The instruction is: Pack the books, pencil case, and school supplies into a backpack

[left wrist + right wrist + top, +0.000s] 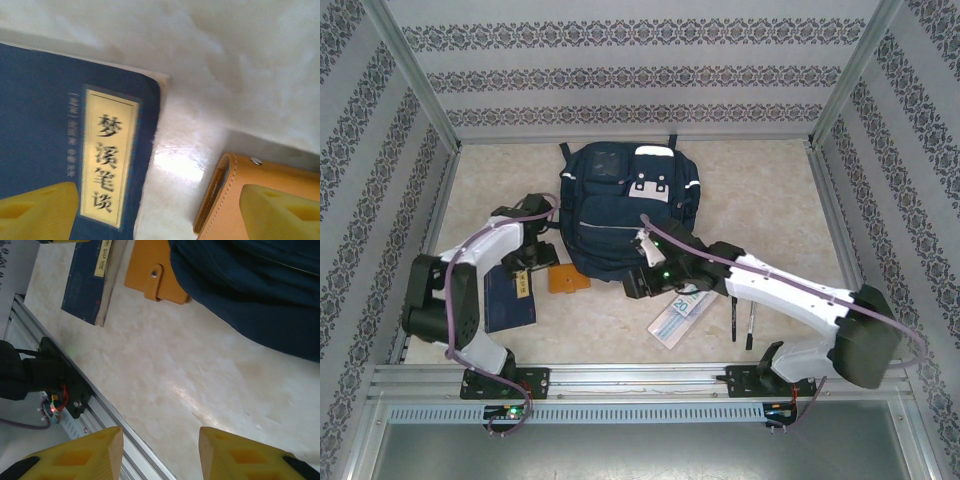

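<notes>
The navy backpack (620,205) lies flat at the middle of the table. My left gripper (527,272) hovers open over the bare strip between the dark navy book (508,300) and the orange notebook (568,280). In the left wrist view one finger overlaps the navy book (50,150) and the other overlaps the orange notebook (225,200), with nothing in the left gripper (160,220). My right gripper (642,282) sits at the backpack's near edge, open and empty (160,452) above the tabletop. The pale pencil case (678,318) lies under the right arm. A black pen and a silver-white pen rest just right of it.
The right wrist view has the navy book (85,285), the orange notebook (150,270) and the backpack (250,285) along its top, and the metal front rail (100,410) at lower left. Patterned walls and frame posts (830,190) enclose the table.
</notes>
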